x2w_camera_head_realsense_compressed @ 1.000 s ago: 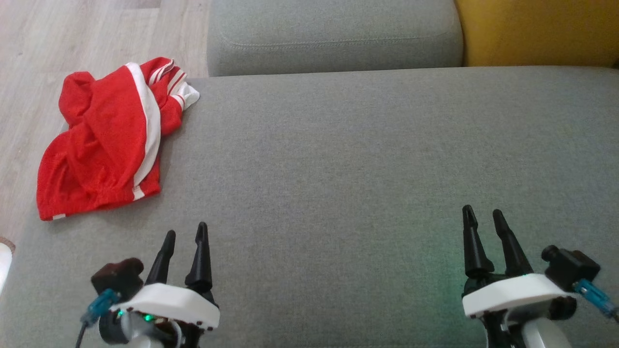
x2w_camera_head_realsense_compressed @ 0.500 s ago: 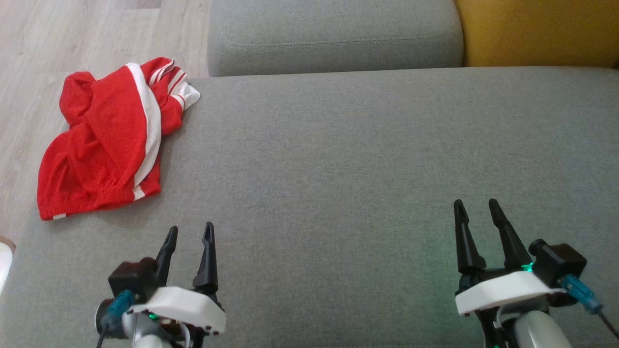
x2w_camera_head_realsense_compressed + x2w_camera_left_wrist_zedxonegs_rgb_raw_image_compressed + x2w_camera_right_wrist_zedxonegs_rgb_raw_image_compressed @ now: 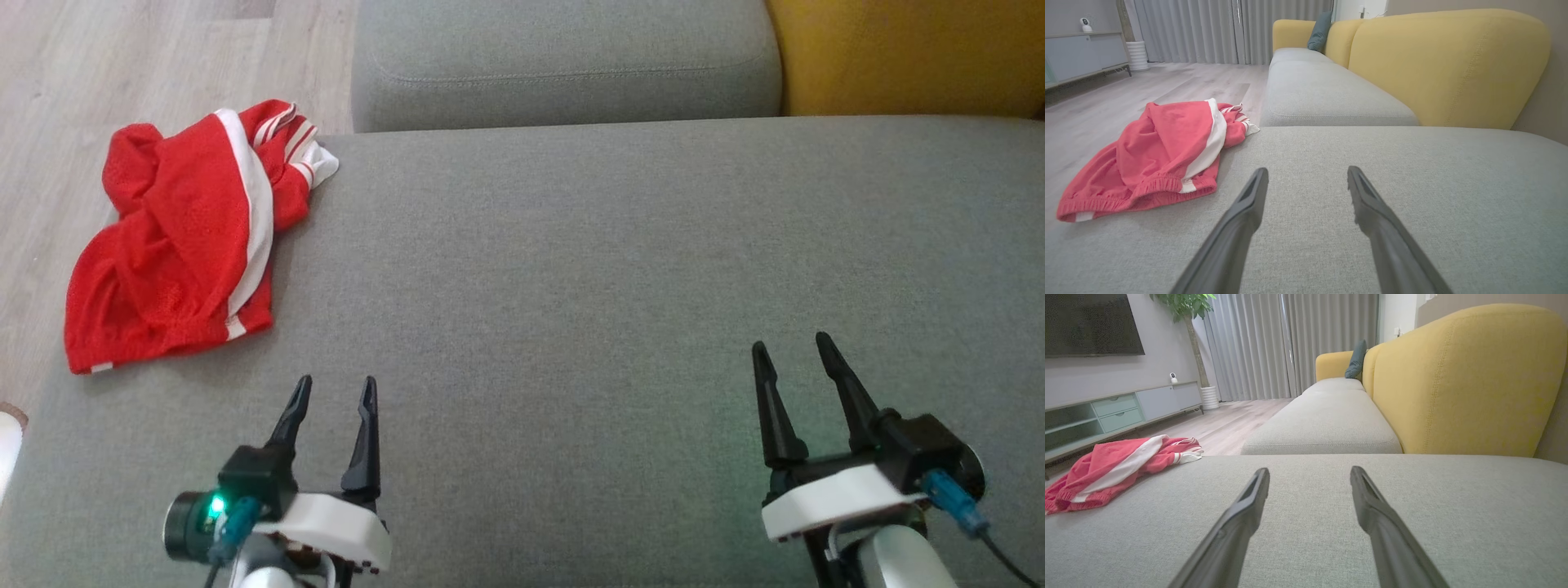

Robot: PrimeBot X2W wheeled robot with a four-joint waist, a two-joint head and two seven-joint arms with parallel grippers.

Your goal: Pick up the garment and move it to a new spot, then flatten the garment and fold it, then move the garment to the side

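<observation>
Your left gripper [image 3: 336, 382] and right gripper [image 3: 791, 343] both gape empty, so send the left to the crumpled red shorts [image 3: 180, 245] at the grey seat cushion [image 3: 571, 286]'s far-left corner and pinch a raised fold.

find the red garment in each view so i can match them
Head view: garment upper left, at the grey seat's left edge.
Left wrist view: garment left of centre, mid-height.
Right wrist view: garment at the far left edge, mid-height.
Shared landmark: yellow backrest, upper right in all three.
</observation>
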